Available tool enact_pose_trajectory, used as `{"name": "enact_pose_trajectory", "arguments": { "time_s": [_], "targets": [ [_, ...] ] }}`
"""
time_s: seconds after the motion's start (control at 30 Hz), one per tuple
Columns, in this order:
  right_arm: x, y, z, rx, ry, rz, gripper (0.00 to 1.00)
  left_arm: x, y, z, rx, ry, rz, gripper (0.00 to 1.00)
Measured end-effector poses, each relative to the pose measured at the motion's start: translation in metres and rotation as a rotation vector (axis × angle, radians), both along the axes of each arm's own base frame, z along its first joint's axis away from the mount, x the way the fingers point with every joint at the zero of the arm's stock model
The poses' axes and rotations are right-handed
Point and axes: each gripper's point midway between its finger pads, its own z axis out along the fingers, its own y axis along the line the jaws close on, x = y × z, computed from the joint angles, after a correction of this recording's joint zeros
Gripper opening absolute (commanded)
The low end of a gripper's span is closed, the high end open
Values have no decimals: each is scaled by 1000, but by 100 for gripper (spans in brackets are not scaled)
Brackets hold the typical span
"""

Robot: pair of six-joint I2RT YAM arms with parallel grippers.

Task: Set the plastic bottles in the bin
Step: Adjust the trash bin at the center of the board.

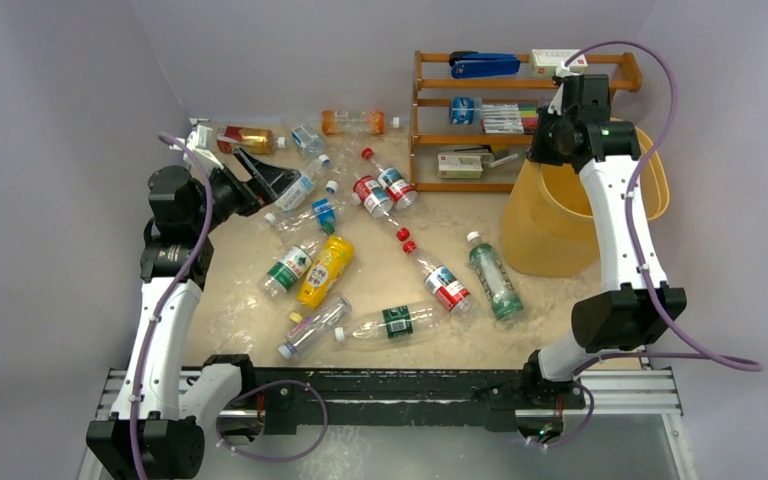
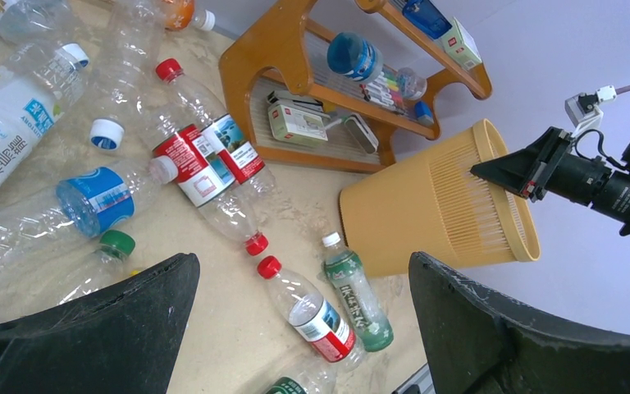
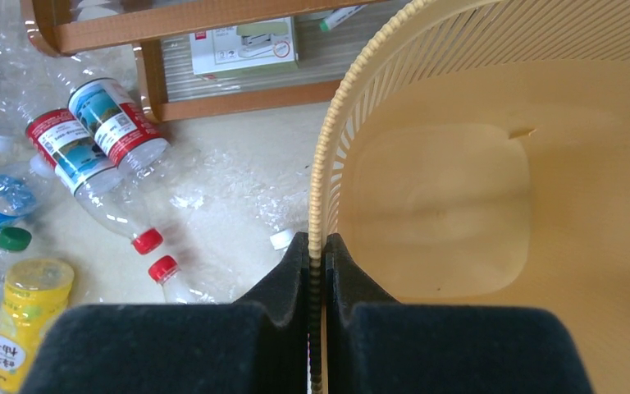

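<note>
Bottles (image 1: 325, 270) lie strewn across the middle and left of the surface (image 1: 380, 290), and none shows inside the bin (image 1: 545, 225), which sits upright at the right edge beside a wooden rack (image 1: 417, 110). Right end effector (image 3: 317, 246) is clenched on the bin's rim. Left end effector (image 2: 301, 275) hangs released over the far-left cluster, a white-labelled bottle (image 2: 4, 144) just beside it, long axis slanting toward the far-right corner. The left arm looks nearer for a pick.
</note>
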Motion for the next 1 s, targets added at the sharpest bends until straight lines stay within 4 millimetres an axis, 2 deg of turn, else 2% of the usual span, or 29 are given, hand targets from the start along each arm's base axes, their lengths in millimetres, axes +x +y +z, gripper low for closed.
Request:
{"name": "enact_pose_trajectory", "arguments": {
  "time_s": [0.1, 0.23, 0.3, 0.4, 0.47, 0.73, 0.9, 1.0],
  "targets": [
    [2, -1, 1, -1, -8, -11, 10, -1, 0, -2, 0, 8, 0, 99],
    [2, 0, 3, 7, -12, -14, 30, -1, 0, -4, 3, 17, 1, 99],
    [4, 4, 10, 27, -32, -6, 39, -1, 0, -5, 5, 19, 2, 99],
    [7, 7, 30, 35, -84, 7, 45, -2, 1, -9, 15, 30, 2, 99],
    [8, 8, 41, 35, -115, 14, 46, -1, 1, -12, 23, 40, 1, 99],
    [7, 7, 54, 16, -148, 34, 49, -1, 4, -23, 49, 80, 11, 99],
    [-8, 9, 80, 12, -209, 62, 49, 0, 5, -28, 63, 96, 7, 99],
    [-18, 8, 95, 3, -249, 71, 44, 2, 5, -32, 70, 104, 6, 99]
  ]
}}
